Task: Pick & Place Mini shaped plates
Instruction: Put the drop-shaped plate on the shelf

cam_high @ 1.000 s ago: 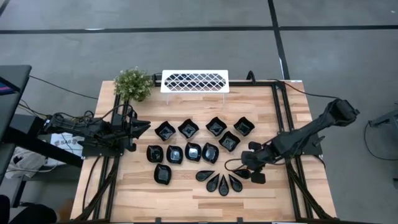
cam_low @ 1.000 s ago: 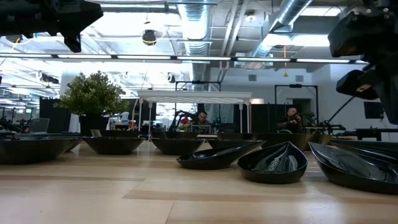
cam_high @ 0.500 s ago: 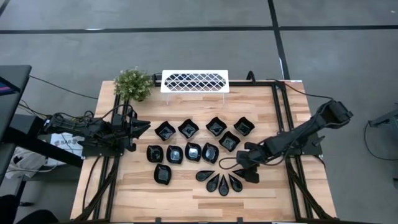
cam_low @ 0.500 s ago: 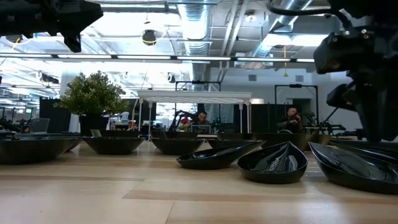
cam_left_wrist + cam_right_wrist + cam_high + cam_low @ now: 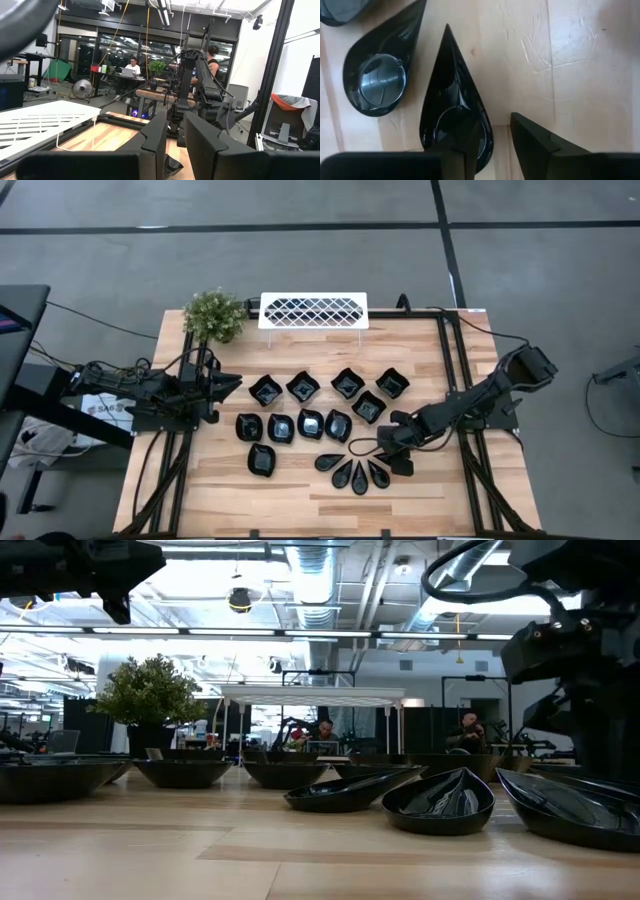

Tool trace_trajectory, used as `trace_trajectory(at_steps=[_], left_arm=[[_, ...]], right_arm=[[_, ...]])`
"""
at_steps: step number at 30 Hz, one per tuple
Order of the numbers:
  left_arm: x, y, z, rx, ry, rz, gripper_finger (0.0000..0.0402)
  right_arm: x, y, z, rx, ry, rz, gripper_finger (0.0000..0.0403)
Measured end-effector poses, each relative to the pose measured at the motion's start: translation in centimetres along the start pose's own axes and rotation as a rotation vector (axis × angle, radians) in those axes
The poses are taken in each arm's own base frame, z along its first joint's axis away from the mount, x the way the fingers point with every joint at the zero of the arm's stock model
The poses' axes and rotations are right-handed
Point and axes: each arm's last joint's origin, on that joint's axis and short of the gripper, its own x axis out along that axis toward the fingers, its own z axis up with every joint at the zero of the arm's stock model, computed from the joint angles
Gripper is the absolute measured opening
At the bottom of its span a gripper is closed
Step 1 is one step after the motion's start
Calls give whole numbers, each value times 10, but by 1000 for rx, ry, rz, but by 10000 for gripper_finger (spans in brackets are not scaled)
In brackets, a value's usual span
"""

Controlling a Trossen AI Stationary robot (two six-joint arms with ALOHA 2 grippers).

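Several glossy black mini shaped plates (image 5: 311,423) rest flat on the wooden table (image 5: 200,480). The square and rounded ones lie in rows, and the teardrop ones (image 5: 359,476) fan out near the front. My right gripper (image 5: 392,458) points steeply down at the fan's right end. In the right wrist view it (image 5: 490,126) is open at a teardrop plate (image 5: 451,100). One finger (image 5: 462,150) is over the plate's round end, and the other (image 5: 535,140) is beside the plate, over bare wood. My left gripper (image 5: 236,383) waits at the table's left, slightly open and with nothing between its fingers (image 5: 156,135). My right gripper comes at the teardrop plate's round end (image 5: 440,131) from above, one finger over the bowl and one outside the rim. Whether either finger touches the plate I cannot tell. The plate lies flat on the table.
A white lattice rack (image 5: 313,311) and a small green plant (image 5: 214,315) stand at the table's far edge. A black frame rail (image 5: 452,360) runs along the right side. Bare wood lies at the front left. In the low view, people sit in the room beyond.
My right gripper has come down and moved toward the table's left, onto the right end of the teardrop fan. The plates have stayed where they were.
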Motion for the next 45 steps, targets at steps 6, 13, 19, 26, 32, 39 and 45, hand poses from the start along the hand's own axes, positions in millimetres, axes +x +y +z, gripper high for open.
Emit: trace_trajectory(at_steps=[6, 13, 19, 26, 32, 39, 45], left_arm=[[0, 0, 0, 0, 1, 0, 67], [0, 0, 0, 0, 0, 0, 67], [0, 0, 0, 0, 0, 0, 67], [0, 0, 0, 0, 0, 0, 67], [0, 0, 0, 0, 1, 0, 67], [0, 0, 0, 0, 0, 0, 67], [0, 0, 0, 0, 0, 0, 67]], right_arm=[[-3, -1, -1, 2, -8, 4, 103], [-3, -1, -1, 2, -5, 3, 67], [-3, -1, -1, 3, -3, -1, 51], [-3, -1, -1, 13, -2, 3, 22], [-3, -1, -1, 30, -1, 8, 7], [-9, -3, 2, 124, 18, 48, 3], [-29, -3, 20, 164, 38, 76, 2]])
